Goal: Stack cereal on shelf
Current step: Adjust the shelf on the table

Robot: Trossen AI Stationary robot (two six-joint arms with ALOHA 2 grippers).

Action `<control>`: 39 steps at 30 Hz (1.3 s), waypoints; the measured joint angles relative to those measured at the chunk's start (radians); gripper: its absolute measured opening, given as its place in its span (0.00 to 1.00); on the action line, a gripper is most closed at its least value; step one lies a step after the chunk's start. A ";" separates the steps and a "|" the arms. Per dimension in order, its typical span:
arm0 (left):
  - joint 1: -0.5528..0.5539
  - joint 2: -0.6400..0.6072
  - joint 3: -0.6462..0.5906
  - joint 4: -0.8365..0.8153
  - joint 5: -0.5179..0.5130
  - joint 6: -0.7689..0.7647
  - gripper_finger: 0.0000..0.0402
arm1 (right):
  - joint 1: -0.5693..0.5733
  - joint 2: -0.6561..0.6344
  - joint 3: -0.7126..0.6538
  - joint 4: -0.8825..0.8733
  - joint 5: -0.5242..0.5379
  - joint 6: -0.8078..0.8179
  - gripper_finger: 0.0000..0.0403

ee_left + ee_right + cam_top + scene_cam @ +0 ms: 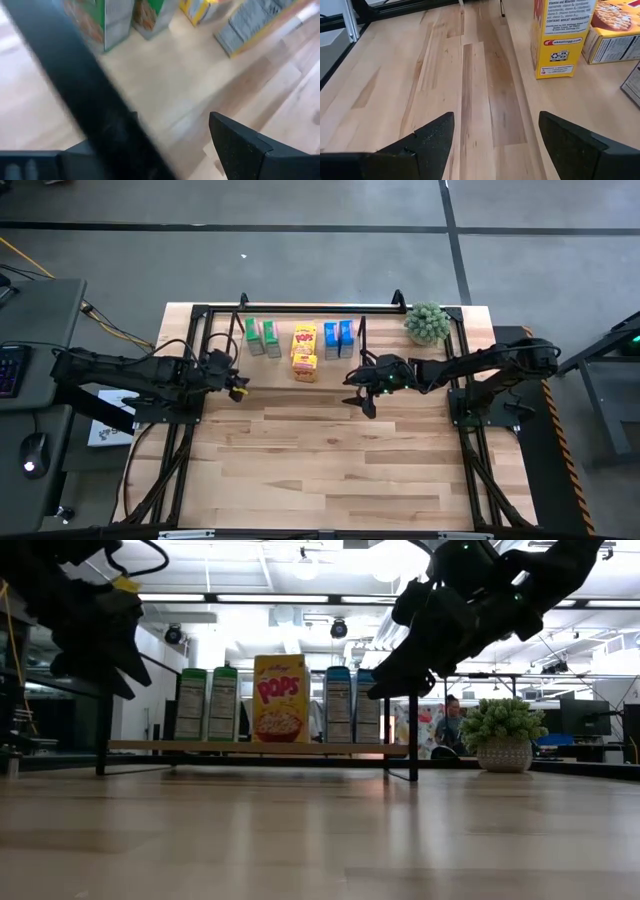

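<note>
The shelf (300, 307) stands at the table's far side, and its wooden board (330, 748) carries the cereal in a row. Two green boxes (207, 705) stand left, a yellow box (280, 698) in the middle, and two blue boxes (352, 705) right. A second yellow box (305, 366) sits in front of the first. My left gripper (238, 386) hovers open, left of the row. My right gripper (360, 392) hovers open in front of the blue boxes, with nothing between its fingers (430, 137). It faces the yellow boxes (560, 35).
A round green plant in a pot (427, 323) stands at the table's far right corner, right of the rack. A black rack tube (75, 90) crosses close in front of my left wrist camera. The pale plank tabletop (320, 460) stretches toward the near edge.
</note>
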 joint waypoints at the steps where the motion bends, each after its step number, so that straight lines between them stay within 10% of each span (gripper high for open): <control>1: 0.000 0.000 0.000 0.006 -0.018 0.005 0.59 | 0.002 0.000 0.000 0.000 0.008 0.000 0.70; 22: 0.001 0.000 0.091 -0.274 -0.300 -0.160 0.59 | 0.001 0.001 0.000 0.002 0.025 -0.003 0.70; 39: -0.048 -0.050 0.088 -0.038 -0.347 0.058 0.59 | 0.001 0.000 0.000 -0.001 0.018 0.005 0.70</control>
